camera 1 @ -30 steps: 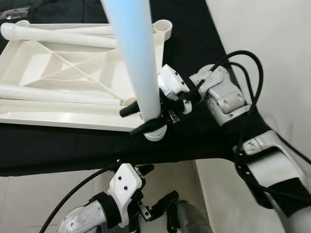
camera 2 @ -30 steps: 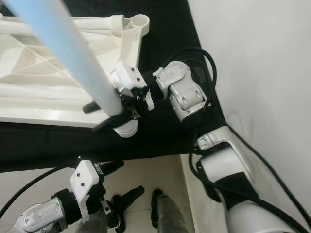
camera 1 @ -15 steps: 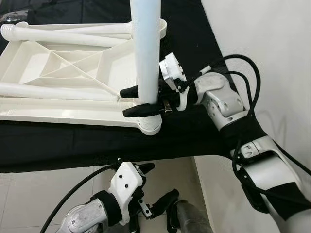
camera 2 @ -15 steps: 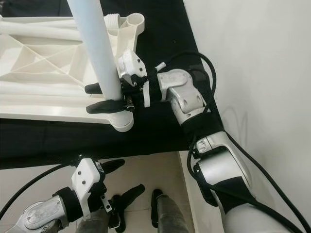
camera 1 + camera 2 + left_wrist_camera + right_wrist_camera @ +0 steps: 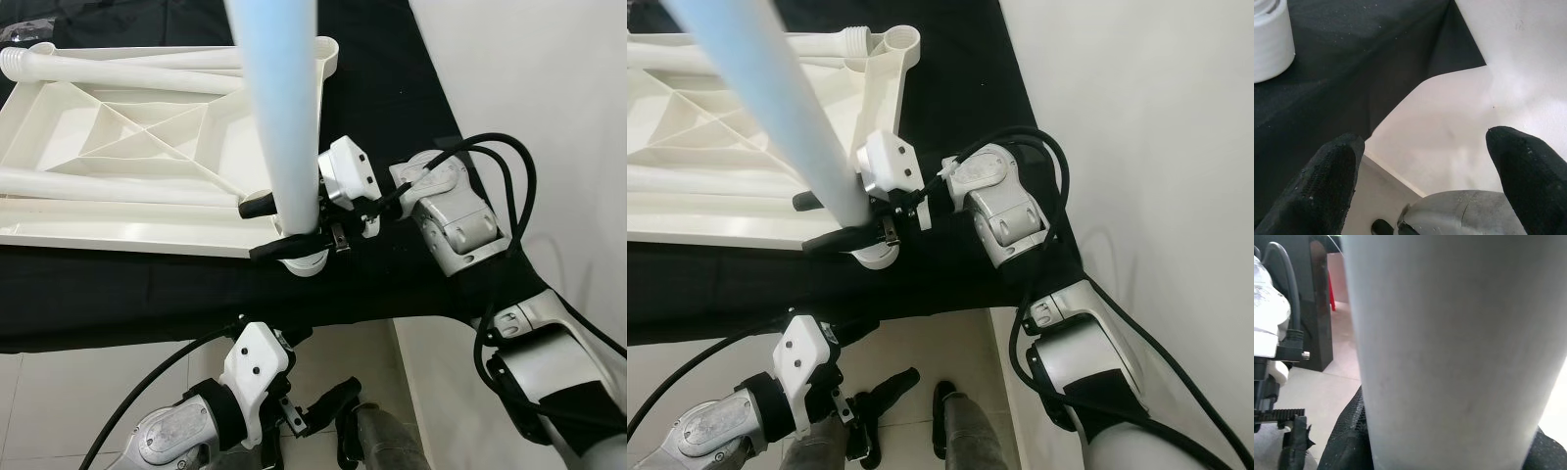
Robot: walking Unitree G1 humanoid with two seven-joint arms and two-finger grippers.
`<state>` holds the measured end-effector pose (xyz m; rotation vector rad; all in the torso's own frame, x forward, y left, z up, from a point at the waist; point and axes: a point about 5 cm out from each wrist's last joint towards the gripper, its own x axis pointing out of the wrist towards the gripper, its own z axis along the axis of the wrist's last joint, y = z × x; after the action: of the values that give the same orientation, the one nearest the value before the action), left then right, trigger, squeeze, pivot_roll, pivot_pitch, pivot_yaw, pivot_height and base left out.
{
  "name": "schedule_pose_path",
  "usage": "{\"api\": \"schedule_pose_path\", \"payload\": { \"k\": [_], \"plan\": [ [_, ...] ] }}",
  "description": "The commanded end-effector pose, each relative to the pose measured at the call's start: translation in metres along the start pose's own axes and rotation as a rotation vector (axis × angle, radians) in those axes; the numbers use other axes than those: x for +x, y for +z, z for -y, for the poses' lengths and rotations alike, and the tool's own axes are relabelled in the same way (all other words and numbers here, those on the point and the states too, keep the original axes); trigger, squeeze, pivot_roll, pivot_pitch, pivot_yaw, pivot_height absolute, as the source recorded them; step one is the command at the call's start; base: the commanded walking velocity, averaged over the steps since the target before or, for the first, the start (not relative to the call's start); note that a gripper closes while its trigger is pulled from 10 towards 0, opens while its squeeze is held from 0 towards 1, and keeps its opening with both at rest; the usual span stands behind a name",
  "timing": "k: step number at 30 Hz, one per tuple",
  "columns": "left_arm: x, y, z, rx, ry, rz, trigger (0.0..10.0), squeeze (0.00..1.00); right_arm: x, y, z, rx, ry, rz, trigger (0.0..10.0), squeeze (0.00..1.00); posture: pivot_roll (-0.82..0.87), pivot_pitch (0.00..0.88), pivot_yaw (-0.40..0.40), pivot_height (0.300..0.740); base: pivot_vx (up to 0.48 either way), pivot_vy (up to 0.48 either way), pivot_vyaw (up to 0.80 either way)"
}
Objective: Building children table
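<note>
the right end effector [image 5: 284, 227] grips the table leg [image 5: 279, 117], standing in the corner socket [image 5: 302, 262] of the upturned tabletop [image 5: 127, 147]; tilted, it could jam. left end effector [image 5: 1425, 181] wide, idle.

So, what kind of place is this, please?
Probably a room in a home, used for putting furniture together. A white upturned tabletop lies on a black cloth beside a plain white wall, over a pale tiled floor.

Table leg [image 5: 279, 108] in right gripper [image 5: 274, 227] has tipped back to lean left at top; half a sec. ago it stood upright.
</note>
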<state>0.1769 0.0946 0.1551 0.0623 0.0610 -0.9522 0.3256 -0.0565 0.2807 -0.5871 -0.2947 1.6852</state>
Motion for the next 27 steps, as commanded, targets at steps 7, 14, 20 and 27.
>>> {"api": "schedule_pose_path", "payload": {
  "k": [7,14,20,27],
  "plan": [
    [0.0,-0.007,0.003,-0.029,-0.008,-0.018,10.0,0.0,0.002,-0.032,-0.01,0.221,-0.013,-0.079,10.0,0.0,0.12,0.384,0.0,0.74,0.0,0.0,0.0],
    [0.0,-0.008,0.003,-0.03,-0.01,-0.018,10.0,0.0,0.001,-0.032,-0.001,0.31,-0.111,-0.049,10.0,0.0,0.12,0.381,0.001,0.74,0.0,0.0,0.0],
    [0.0,-0.008,0.004,-0.032,-0.012,-0.018,10.0,0.0,0.0,-0.036,-0.003,0.318,-0.138,-0.057,10.0,0.0,0.12,0.38,0.002,0.74,0.0,0.0,0.0],
    [0.0,-0.008,0.003,-0.033,-0.013,-0.019,10.0,0.0,0.002,-0.041,-0.01,0.322,-0.184,-0.087,10.0,0.0,0.12,0.382,0.006,0.74,0.0,0.0,0.0]
  ]
}}
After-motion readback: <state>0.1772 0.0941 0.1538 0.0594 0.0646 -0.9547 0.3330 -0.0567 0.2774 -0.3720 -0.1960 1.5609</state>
